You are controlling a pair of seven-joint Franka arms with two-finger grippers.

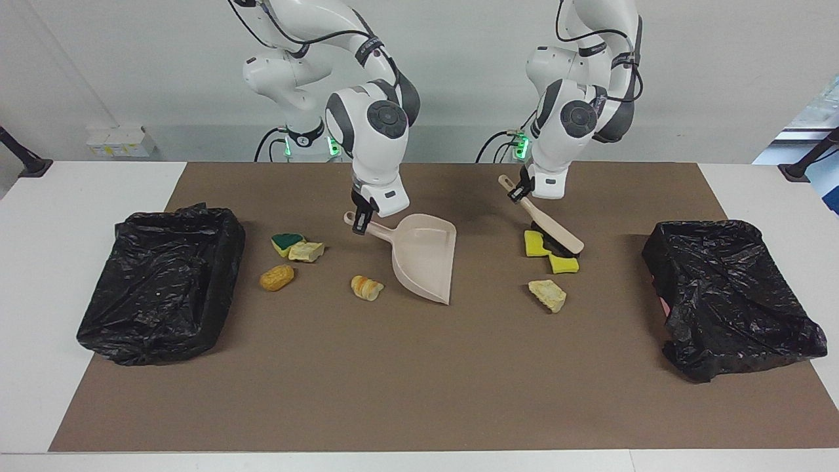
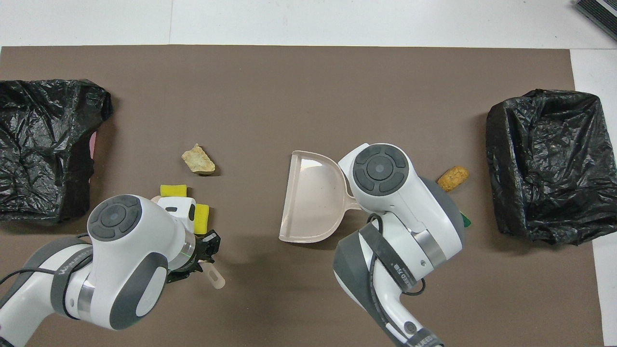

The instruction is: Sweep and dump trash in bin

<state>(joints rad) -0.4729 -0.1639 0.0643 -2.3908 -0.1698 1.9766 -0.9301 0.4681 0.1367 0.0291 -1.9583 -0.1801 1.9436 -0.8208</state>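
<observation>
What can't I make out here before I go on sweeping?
- Overhead view: the right arm covers the right gripper, the striped bread lump and most of the green sponge.
- Overhead view: the left arm hides the brush head.
- Both views: the insides of both bins, lost in dark crumpled plastic.
</observation>
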